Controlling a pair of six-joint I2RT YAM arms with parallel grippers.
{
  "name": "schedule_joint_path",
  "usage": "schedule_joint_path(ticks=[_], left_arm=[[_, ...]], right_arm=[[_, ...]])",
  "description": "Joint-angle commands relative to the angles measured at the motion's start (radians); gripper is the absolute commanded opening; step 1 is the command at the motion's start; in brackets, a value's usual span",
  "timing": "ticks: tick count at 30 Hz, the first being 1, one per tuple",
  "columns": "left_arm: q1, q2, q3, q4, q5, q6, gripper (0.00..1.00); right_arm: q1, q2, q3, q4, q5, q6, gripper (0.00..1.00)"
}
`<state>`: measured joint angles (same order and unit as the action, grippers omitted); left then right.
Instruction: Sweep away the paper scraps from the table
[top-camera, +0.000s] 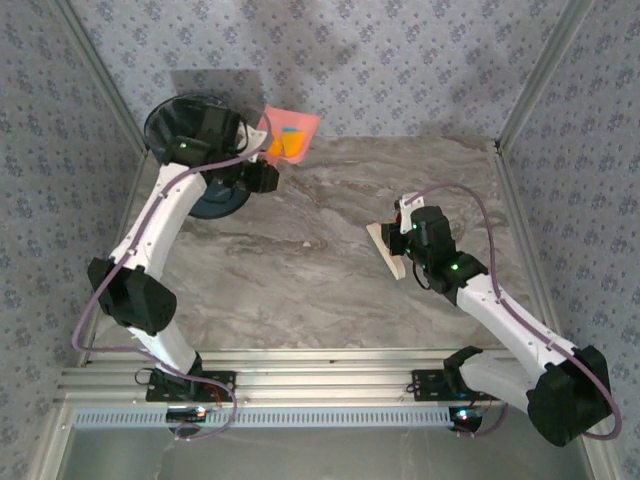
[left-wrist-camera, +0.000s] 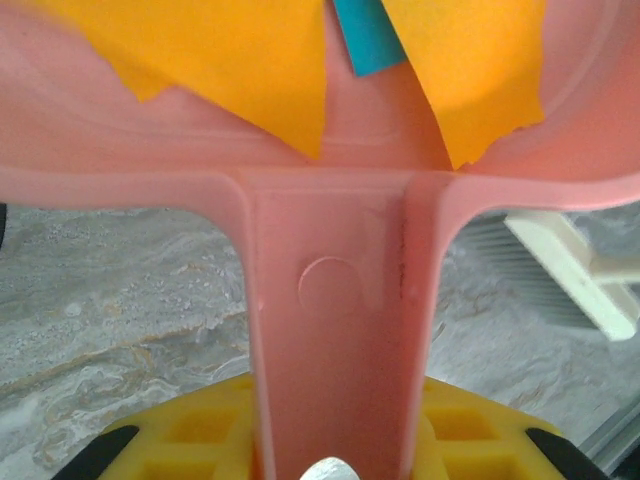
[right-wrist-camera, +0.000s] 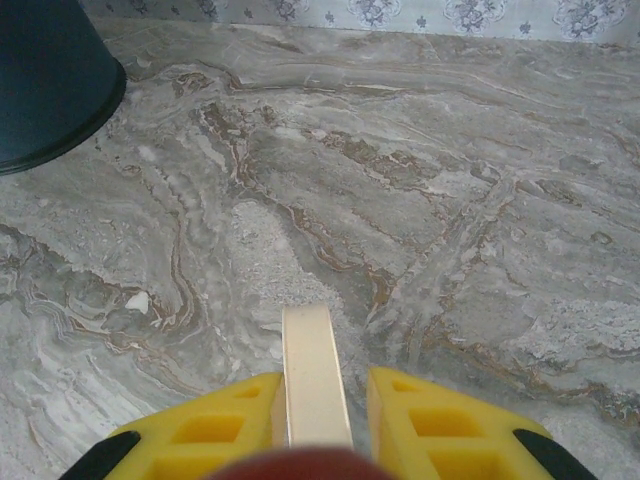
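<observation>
The left pincer (left-wrist-camera: 335, 445) is closed narrow on the handle of the pink dustpan (left-wrist-camera: 330, 300). The handle runs straight away from its yellow fingers (left-wrist-camera: 190, 440) toward the pan. The right pincer (right-wrist-camera: 318, 415) is closed as well, on the cream handle of a brush (right-wrist-camera: 315, 360), well above the middle-right part of the bench (right-wrist-camera: 420, 200).

Farther out, the paper scraps (left-wrist-camera: 230, 60) lie inside the pan: large orange pieces and one cyan piece. Every scrap I can see is there. From above, the pan is left of the middle of the bench, close in front of the back wall (top-camera: 420, 60). The dark round bin (top-camera: 165, 120) is just beside it on the left, partly under the left arm.

So the load lies ahead of the left pincer, with its long axis pointing far and right, and the bin is off to the side. I judge the coming move has to swing the pan left over the bin and tip it. The left arm is much nearer. Room is small: the wall is behind and the frame post (top-camera: 97, 70) is on the left. The brush is well apart.
</observation>
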<state>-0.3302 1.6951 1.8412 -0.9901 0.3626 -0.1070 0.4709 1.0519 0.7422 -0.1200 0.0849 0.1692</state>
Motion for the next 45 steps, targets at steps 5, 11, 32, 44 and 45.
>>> schedule_joint_path(ticks=[5, 11, 32, 44, 45], left_arm=[[0.101, -0.022, 0.065, 0.056, 0.150, -0.134, 0.00], [0.156, -0.027, 0.072, 0.095, 0.203, -0.192, 0.00], [0.325, -0.040, -0.056, 0.404, 0.413, -0.527, 0.00], [0.361, -0.048, -0.149, 0.580, 0.482, -0.697, 0.00], [0.364, -0.046, -0.155, 0.589, 0.486, -0.708, 0.00]], right_arm=[[-0.009, -0.033, 0.012, -0.004, -0.014, 0.016, 0.00], [-0.012, -0.036, 0.007, -0.010, -0.012, 0.021, 0.00], [-0.017, -0.049, 0.010, -0.026, -0.009, 0.029, 0.00], [-0.020, -0.044, 0.006, -0.031, -0.007, 0.032, 0.00], [-0.020, -0.043, 0.005, -0.032, -0.007, 0.032, 0.00]])
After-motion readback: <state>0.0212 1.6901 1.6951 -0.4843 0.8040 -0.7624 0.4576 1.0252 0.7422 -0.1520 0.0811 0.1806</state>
